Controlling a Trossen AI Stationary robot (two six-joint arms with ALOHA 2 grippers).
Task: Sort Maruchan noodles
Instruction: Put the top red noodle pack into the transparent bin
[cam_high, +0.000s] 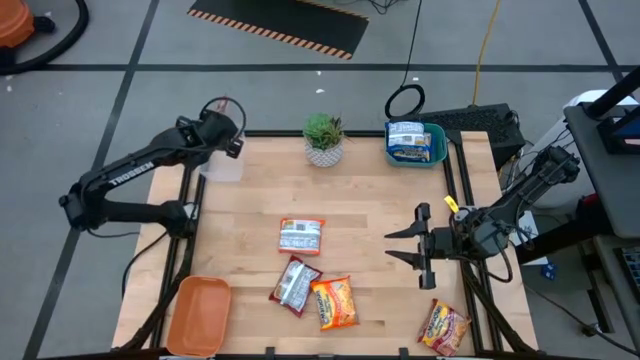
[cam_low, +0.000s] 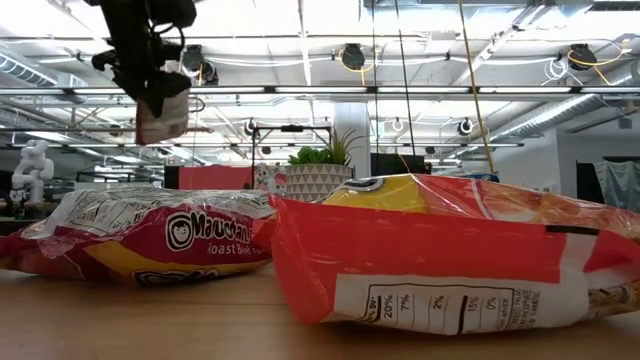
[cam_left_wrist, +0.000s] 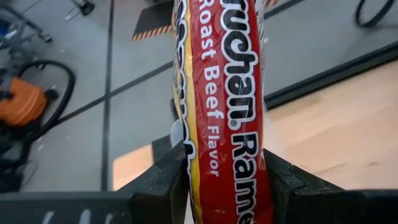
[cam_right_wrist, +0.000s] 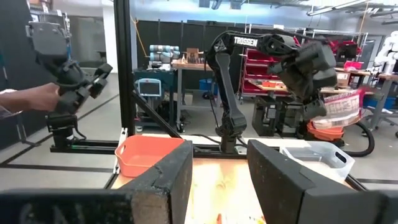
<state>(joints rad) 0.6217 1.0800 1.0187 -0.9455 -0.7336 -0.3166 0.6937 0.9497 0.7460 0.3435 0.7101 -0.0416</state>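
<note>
My left claw (cam_left_wrist: 227, 177) grasps one Maruchan packet (cam_left_wrist: 224, 106) by its edge. The wrapper is red with a yellow border and white letters that say "Roast Beef Flavor". I hold it high in the air, above the back left corner of the table (cam_high: 380, 215), just over the clear tray (cam_high: 222, 163). In the low view it hangs straight down from my fingers, so its long axis is upright, and in my left wrist view its printed front faces the camera.

My right claw (cam_high: 403, 247) is unclenched and holds nothing. It hovers high over the right part of the table and points to the left, toward the middle.

Other packets lie flat on the wood. A red and silver packet (cam_high: 301, 236) is near the centre with its long axis across the table. A second red and silver one (cam_high: 295, 285) lies slanted nearer the front, touching an orange-yellow packet (cam_high: 335, 302). Another orange-yellow packet (cam_high: 444, 326) lies at the front right corner. A blue and white packet (cam_high: 409, 141) rests in the teal tray (cam_high: 437, 148) at the back right. The orange tray (cam_high: 199, 314) stands at the front left, and a small potted plant (cam_high: 324, 139) stands at the back middle. A person's hand (cam_right_wrist: 34, 98) shows in the room beyond the table, beside another robot arm.
</note>
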